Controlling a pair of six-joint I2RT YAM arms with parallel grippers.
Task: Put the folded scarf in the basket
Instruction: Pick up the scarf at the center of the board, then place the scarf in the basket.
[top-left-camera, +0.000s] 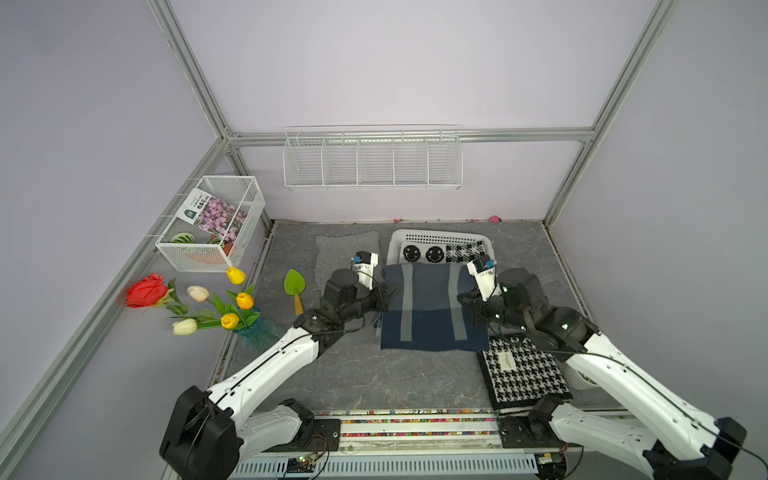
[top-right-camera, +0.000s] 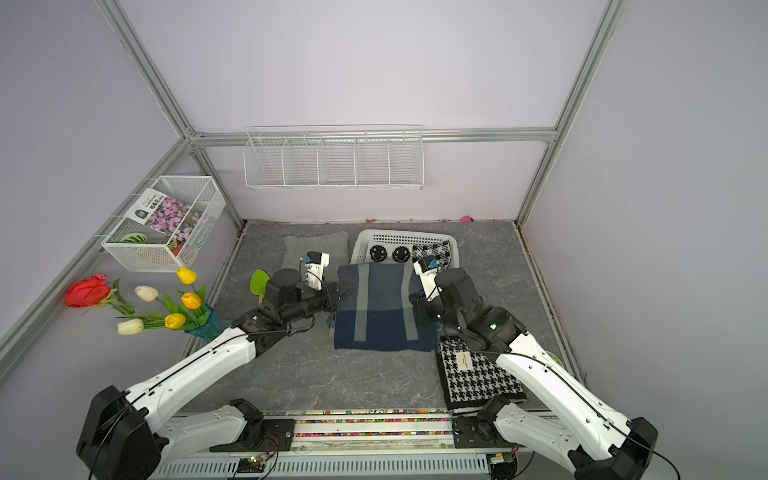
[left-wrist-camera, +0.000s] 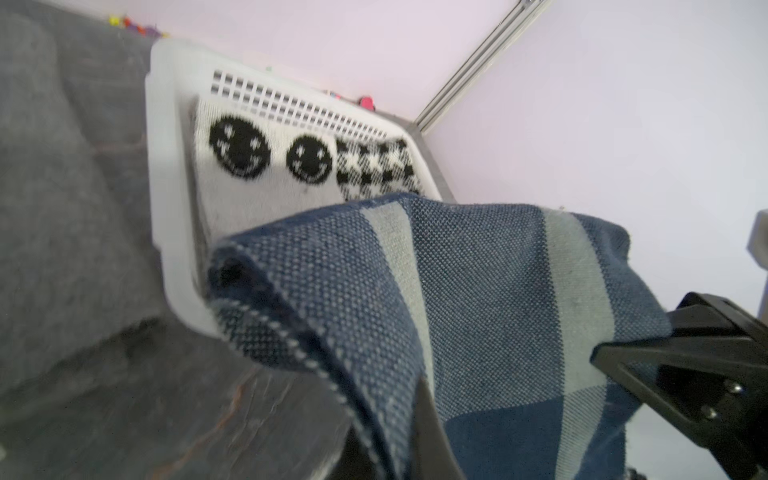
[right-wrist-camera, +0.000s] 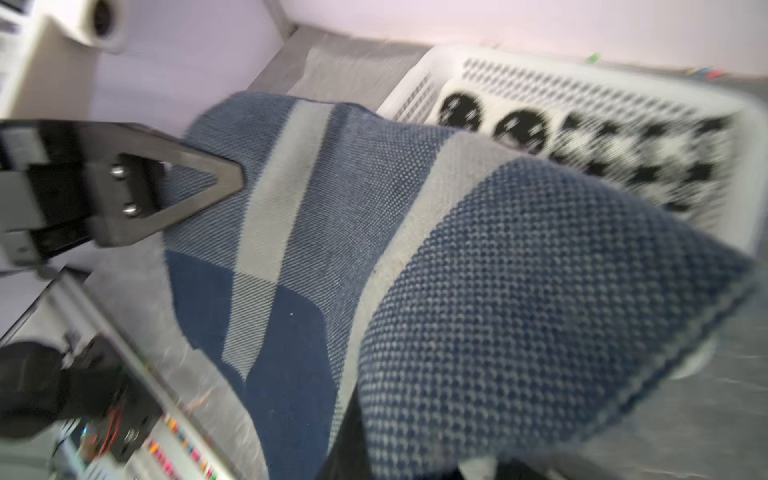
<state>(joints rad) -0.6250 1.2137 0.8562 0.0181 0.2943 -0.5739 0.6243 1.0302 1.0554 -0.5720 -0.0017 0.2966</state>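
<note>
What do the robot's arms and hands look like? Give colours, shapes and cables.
The left arm and right arm have white shells, black joints and a thin black cable along each. Green lights glow on the joints. The left hand and right hand are black, with triangular open-frame fingers held by two silver screws.

White arm shells (top-left-camera: 274, 376), black joints (top-left-camera: 345, 286) — black cables (top-left-camera: 266, 359), silver screws (right-wrist-camera: 119, 171)

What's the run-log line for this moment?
left gripper: shut on blue scarf | right gripper: shut on blue scarf | basket: smiley scarf inside
</note>
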